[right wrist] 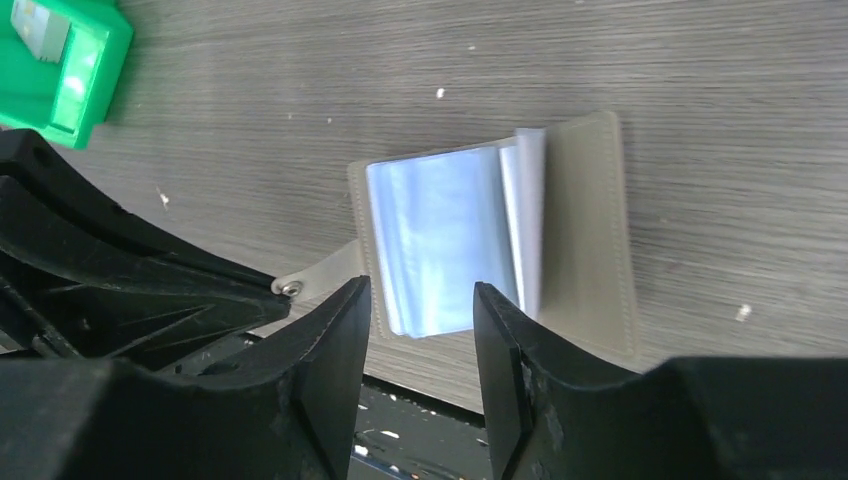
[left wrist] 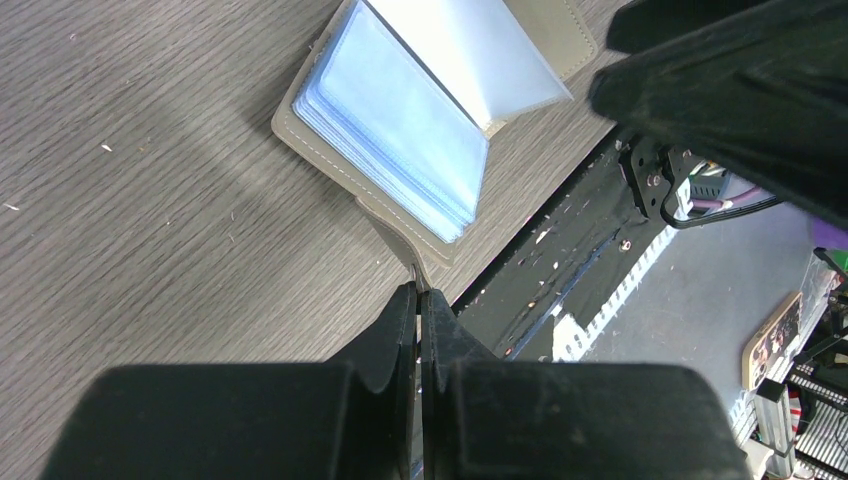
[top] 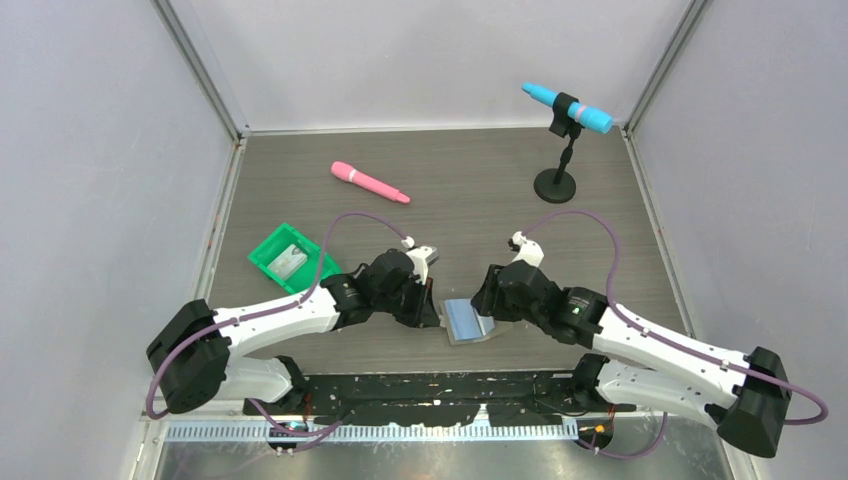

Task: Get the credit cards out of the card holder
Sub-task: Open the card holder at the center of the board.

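- Step in hand: extraction from the open card holder (top: 466,326). It is held up above the desk (top: 450,180) at the 6 o'clock edge, between the two arms.
- Left gripper (left wrist: 418,300): fingers pressed together, pinching the strap tab (left wrist: 395,240) that runs off the holder's corner. Judged function: an anchor, so the holder does not move during the pull.
- Right gripper (right wrist: 420,305): fingers spread, one on each side of the near end of the pockets (right wrist: 435,235). Nothing sits between them, and contact with the plastic cannot be confirmed.
- Holder relative to the right gripper: the blue pockets lie directly at 12 o'clock from the fingertips in the right wrist view, and the grey cover lies open at 3 o'clock.
- Credit cards: none can be told apart inside the translucent pockets. One pale card (top: 290,261) rests in the green tray (top: 264,251), at about 10 o'clock from the holder and well apart from it.
- Next move, as judged: bring the spread fingers onto a card edge at a pocket mouth, close on that edge alone — not on the plastic leaf — and draw it out along the pocket while the left gripper holds the strap.
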Robot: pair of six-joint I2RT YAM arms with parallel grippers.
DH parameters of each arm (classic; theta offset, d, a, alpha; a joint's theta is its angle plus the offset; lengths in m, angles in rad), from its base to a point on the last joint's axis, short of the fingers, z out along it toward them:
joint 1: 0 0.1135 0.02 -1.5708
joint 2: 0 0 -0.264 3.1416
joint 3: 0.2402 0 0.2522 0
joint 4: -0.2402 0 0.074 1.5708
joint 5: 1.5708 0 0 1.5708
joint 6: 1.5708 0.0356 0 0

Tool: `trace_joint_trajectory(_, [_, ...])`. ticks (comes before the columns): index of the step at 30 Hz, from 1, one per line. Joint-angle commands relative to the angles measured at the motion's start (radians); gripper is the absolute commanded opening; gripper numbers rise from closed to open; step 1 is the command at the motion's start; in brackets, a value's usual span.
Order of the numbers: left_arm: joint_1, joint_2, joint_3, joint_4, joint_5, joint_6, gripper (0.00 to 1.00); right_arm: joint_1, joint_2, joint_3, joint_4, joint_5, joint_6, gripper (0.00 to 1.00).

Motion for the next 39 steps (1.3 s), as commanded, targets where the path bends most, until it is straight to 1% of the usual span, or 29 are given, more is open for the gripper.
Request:
trace_joint_trajectory(1, [0.004,-0.007,0.031,0.027,0.02,0.002,0.0,0.017,0.084,0.021,0.136,-0.082,-0.025,0.51])
trace_joint_trajectory(7, [0.003,-0.008,0.031,0.026,0.021,0.002,0.0,0.025,0.2,0.013,0.235,-0.145,-0.028,0.56])
trace_joint_trajectory(15, [0.003,-0.019,0.026,0.013,0.016,0.006,0.0,0.025,0.308,-0.008,0.248,-0.087,-0.04,0.69])
trace_joint_trajectory(19, [0.002,-0.041,0.009,0.0,-0.007,0.016,0.0,0.024,0.336,-0.021,0.247,-0.081,-0.069,0.71])
trace_joint_trajectory(22, [0.004,-0.048,0.002,0.0,-0.02,0.028,0.0,0.021,0.347,-0.029,0.247,-0.083,-0.102,0.71])
trace_joint_trajectory(29, [0.004,-0.052,0.0,0.004,-0.021,0.032,0.0,0.018,0.377,-0.04,0.249,-0.093,-0.115,0.69])
trace_joint_trajectory(34, [0.003,-0.051,0.0,0.001,-0.024,0.032,0.0,0.018,0.357,-0.047,0.229,-0.057,-0.111,0.67])
trace_joint_trajectory(39, [0.004,-0.048,0.003,-0.008,-0.033,0.035,0.0,0.018,0.326,-0.042,0.186,-0.034,-0.129,0.67])
